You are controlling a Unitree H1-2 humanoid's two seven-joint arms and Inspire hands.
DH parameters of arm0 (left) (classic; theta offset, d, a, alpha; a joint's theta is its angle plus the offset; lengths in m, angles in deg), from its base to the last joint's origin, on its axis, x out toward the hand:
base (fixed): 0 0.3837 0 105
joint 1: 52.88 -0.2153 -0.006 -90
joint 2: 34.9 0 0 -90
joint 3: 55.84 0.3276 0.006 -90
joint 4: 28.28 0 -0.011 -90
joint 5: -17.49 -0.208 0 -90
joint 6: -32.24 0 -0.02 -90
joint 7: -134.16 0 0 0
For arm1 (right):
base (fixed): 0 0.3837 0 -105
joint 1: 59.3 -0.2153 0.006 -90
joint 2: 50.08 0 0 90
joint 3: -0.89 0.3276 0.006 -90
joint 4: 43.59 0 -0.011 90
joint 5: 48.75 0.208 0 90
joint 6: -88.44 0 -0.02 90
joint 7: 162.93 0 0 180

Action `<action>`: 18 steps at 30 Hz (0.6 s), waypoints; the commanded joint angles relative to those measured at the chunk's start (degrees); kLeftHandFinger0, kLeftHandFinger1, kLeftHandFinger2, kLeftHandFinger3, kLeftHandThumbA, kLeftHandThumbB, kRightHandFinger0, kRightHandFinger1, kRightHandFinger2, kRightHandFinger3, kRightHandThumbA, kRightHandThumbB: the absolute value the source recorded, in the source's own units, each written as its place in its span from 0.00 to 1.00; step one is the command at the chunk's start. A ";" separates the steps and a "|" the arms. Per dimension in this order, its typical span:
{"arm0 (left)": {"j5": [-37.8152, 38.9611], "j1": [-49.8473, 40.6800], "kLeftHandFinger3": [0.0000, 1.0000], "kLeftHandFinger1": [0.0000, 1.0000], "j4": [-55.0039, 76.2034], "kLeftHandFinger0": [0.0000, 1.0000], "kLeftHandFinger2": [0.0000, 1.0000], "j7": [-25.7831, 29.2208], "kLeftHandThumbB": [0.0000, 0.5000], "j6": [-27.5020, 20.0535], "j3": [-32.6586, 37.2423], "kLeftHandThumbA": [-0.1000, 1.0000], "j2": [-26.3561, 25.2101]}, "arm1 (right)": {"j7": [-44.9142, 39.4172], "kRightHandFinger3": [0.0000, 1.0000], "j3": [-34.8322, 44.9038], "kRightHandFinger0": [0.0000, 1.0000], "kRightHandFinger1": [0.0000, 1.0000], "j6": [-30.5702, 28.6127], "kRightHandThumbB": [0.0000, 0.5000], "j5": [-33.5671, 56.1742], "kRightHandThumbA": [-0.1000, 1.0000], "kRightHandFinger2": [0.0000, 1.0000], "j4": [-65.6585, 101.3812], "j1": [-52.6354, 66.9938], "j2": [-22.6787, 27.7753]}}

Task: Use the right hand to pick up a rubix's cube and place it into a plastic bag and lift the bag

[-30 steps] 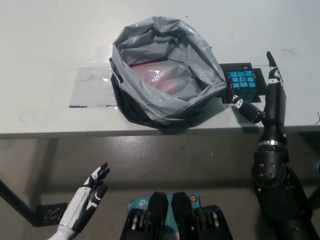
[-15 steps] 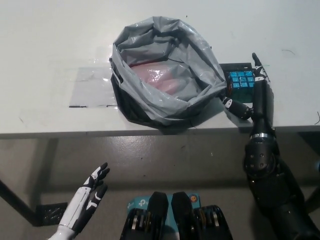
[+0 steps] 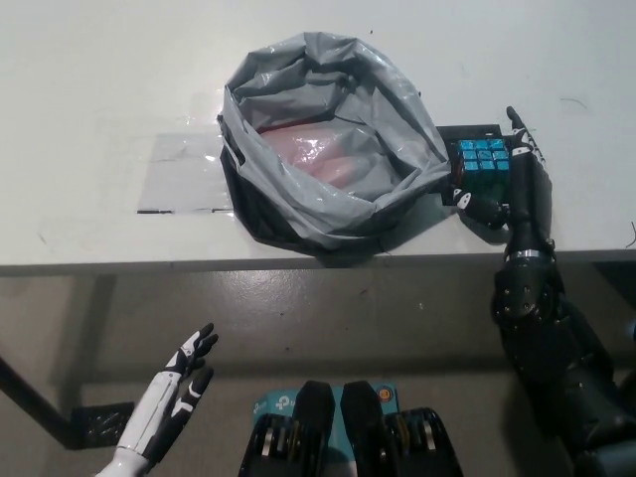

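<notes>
**Right hand closing in on the cube, grasp not yet made**

Head view: your black right hand [image 3: 509,177] has shifted in the last second from well right of the Rubik's cube [image 3: 481,165] to hard against it. Its long fingers [image 3: 519,134] now run along the cube's right side, and the thumb [image 3: 481,207] curls in just below the cube's near edge. The fingers are apart, bracketing the cube and not clamped on it. The cube has not moved: it sits on a small black mat [image 3: 475,132] on the white table [image 3: 119,89], just right of the grey plastic bag [image 3: 328,149].

That puts you, by my reading, at the closing step; the cube still has to go into the bag.

The white left hand [image 3: 184,378] rests low at the left, below the table edge, fingers spread and empty.

You cannot see whether the fingers actually touch the cube's far side. Something pinkish lies inside the bag, too crumpled to identify.
</notes>
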 commanded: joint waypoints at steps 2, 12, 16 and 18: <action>-1.08 0.45 1.00 1.00 1.81 1.00 1.00 -0.23 0.39 -1.63 -0.13 1.00 -0.38 | 1.99 1.00 -0.47 1.00 1.00 -3.34 0.84 1.70 0.89 1.00 -0.53 -4.28 0.85; -0.49 0.88 1.00 1.00 1.88 1.00 1.00 -0.51 0.37 -1.49 -0.28 1.00 -0.38 | 0.93 1.00 -0.66 1.00 1.00 -4.04 0.89 3.01 0.91 1.00 -0.12 -5.22 0.36; -0.75 1.04 1.00 1.00 1.87 1.00 1.00 -0.46 0.37 -1.62 -0.28 1.00 -0.51 | 0.20 1.00 -0.78 1.00 1.00 -4.27 0.87 3.74 0.91 1.00 -0.60 -5.35 -0.24; -0.65 1.22 1.00 1.00 1.87 1.00 1.00 -0.51 0.37 -1.59 -0.31 1.00 -0.54 | -0.08 1.00 -0.69 1.00 1.00 -4.53 0.86 4.17 0.90 1.00 -0.93 -5.54 -0.35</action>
